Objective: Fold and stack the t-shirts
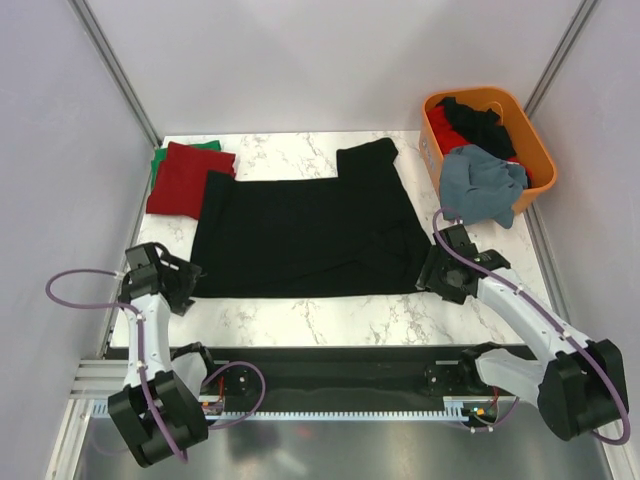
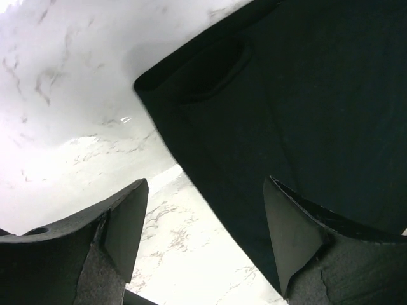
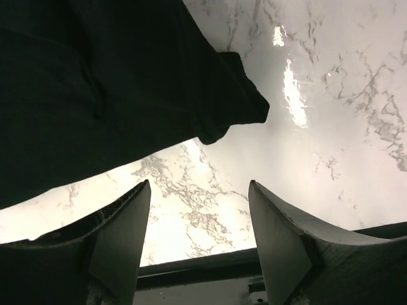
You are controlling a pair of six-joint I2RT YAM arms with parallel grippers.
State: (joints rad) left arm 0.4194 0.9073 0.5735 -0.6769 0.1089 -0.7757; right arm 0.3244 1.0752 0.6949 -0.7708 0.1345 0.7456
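I've got L pincer (image 1: 178,283) and R pincer (image 1: 440,272) both spread wide, holding nothing, at near corners of black t-shirt (image 1: 300,235), which lies flat on marble surface (image 1: 300,320). Far L: folded dark red shirt (image 1: 185,180) atop green one (image 1: 157,165). Far R: grey-blue shirt (image 1: 485,185) droops over orange plastic basket (image 1: 540,150).
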